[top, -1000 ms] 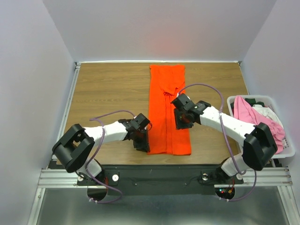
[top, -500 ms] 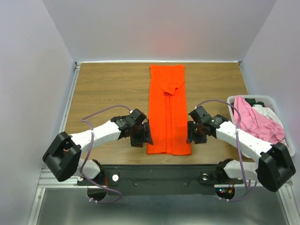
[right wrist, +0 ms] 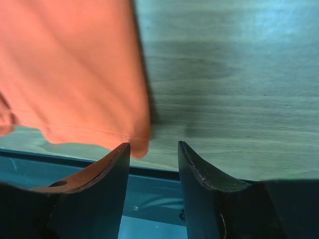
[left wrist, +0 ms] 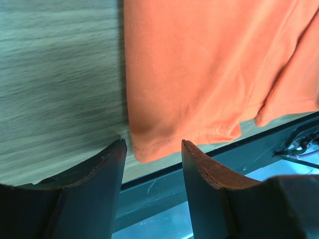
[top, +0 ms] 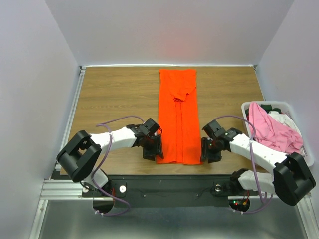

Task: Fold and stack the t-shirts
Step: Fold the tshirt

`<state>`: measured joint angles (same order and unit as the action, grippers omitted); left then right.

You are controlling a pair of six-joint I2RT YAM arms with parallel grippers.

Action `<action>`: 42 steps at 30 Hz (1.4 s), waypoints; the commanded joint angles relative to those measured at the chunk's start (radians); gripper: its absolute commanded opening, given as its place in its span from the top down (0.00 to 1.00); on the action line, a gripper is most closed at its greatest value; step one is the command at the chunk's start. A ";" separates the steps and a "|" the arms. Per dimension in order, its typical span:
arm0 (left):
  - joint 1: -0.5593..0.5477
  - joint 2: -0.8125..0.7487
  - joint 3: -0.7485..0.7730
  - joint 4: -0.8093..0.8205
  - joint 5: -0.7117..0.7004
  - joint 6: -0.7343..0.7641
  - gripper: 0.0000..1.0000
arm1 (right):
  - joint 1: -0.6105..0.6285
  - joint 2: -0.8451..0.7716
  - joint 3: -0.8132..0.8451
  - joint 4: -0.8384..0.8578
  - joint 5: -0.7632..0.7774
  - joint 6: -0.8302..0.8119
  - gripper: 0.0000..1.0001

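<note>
An orange t-shirt (top: 178,117) lies folded into a long narrow strip down the middle of the table, its hem at the near edge. My left gripper (top: 154,151) stands open at the hem's left corner (left wrist: 144,149), which lies between the fingertips without being pinched. At the hem's right corner (right wrist: 139,142) my right gripper (top: 206,152) is open too, the corner just by its left finger. Pink, white and dark shirts (top: 271,128) are heaped in the bin at the right.
The white plastic bin (top: 305,162) stands at the table's right edge. The near table edge and the dark frame rail (left wrist: 164,186) run just below both grippers. Bare wood (top: 114,94) lies left and right of the strip.
My right gripper has come down from the strip's middle to its near hem corner, the left has stayed at its own, and both have opened. The orange shirt lies as before.
</note>
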<state>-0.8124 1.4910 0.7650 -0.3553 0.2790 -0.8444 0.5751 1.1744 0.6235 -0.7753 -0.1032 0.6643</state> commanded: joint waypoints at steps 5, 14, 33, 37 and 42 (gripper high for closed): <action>-0.010 0.006 -0.032 -0.002 -0.004 0.027 0.41 | -0.006 0.008 -0.031 0.063 -0.053 0.027 0.52; -0.018 0.014 -0.021 -0.031 -0.024 0.041 0.41 | -0.008 0.018 -0.028 0.105 -0.067 0.038 0.54; -0.057 0.058 0.031 -0.142 -0.092 0.054 0.47 | -0.007 0.045 -0.051 0.110 -0.078 0.044 0.89; -0.073 0.087 0.060 -0.172 -0.121 0.053 0.49 | -0.008 0.041 -0.047 0.110 -0.087 0.043 0.89; -0.085 0.080 0.077 -0.182 -0.156 0.008 0.50 | -0.008 0.033 -0.045 0.108 -0.098 0.046 0.90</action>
<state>-0.8845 1.5665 0.8417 -0.4732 0.2127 -0.8204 0.5751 1.2190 0.5739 -0.6857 -0.1829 0.7113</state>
